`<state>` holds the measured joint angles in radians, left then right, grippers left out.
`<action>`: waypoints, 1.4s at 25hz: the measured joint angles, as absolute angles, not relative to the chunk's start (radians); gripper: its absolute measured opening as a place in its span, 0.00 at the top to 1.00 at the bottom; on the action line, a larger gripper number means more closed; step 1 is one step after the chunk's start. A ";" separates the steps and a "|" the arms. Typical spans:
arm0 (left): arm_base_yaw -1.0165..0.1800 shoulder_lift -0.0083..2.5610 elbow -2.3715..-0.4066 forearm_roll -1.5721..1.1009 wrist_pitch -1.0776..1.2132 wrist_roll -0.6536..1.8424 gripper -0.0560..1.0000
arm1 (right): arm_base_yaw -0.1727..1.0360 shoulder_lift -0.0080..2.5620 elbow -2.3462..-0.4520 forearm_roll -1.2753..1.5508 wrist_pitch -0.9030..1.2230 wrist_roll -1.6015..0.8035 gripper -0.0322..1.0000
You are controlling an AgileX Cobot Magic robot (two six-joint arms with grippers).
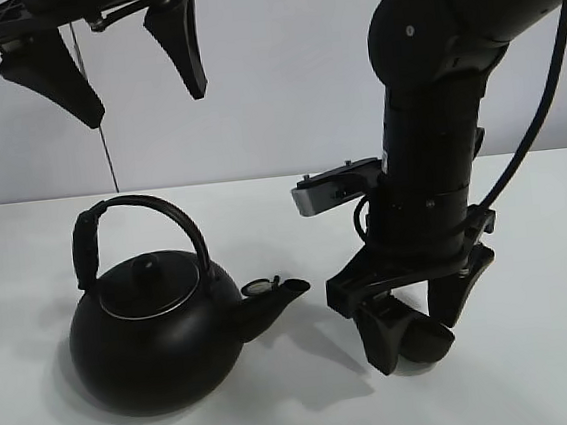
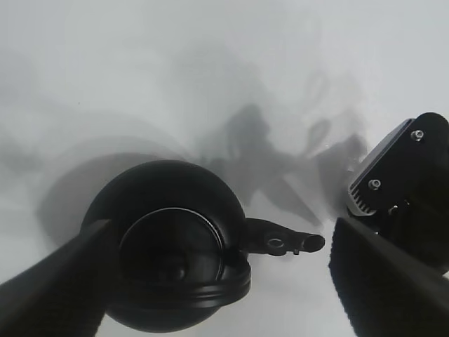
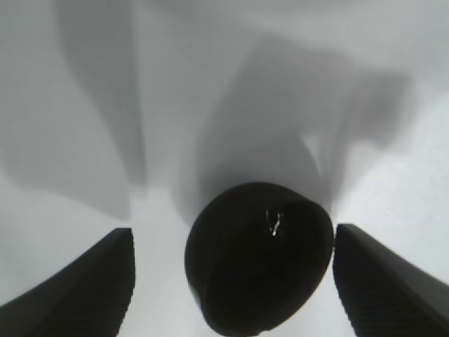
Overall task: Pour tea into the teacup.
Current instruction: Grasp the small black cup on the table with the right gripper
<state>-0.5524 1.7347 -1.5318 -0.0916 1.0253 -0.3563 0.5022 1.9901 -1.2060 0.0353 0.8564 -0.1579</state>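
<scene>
The big black kettle [image 1: 155, 335] with an arched handle stands on the white table at the left, its spout [image 1: 276, 294] pointing right. It also shows in the left wrist view [image 2: 175, 239]. My left gripper [image 1: 144, 103] hangs open and empty high above the kettle, also seen in its wrist view [image 2: 221, 295]. The small black teacup [image 1: 426, 337] sits on the table right of the spout. My right gripper [image 1: 417, 345] is down at the table, open, with a finger on each side of the teacup [image 3: 259, 256] and a clear gap only on the left side in its wrist view.
The white table [image 1: 540, 369] stretches across the view, with a pale wall behind it. The right arm's thick black column and its wrist camera block [image 1: 336, 187] stand just right of the kettle's spout.
</scene>
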 joint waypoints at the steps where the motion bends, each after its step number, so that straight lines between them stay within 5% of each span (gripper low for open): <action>1: -0.552 1.735 -1.532 -0.092 1.025 -0.356 0.38 | 0.502 1.990 -1.206 0.036 0.856 -0.157 0.45; 35: -0.552 1.735 -1.532 -0.092 1.024 -0.356 0.38 | 0.502 1.990 -1.206 0.035 0.887 -0.124 0.45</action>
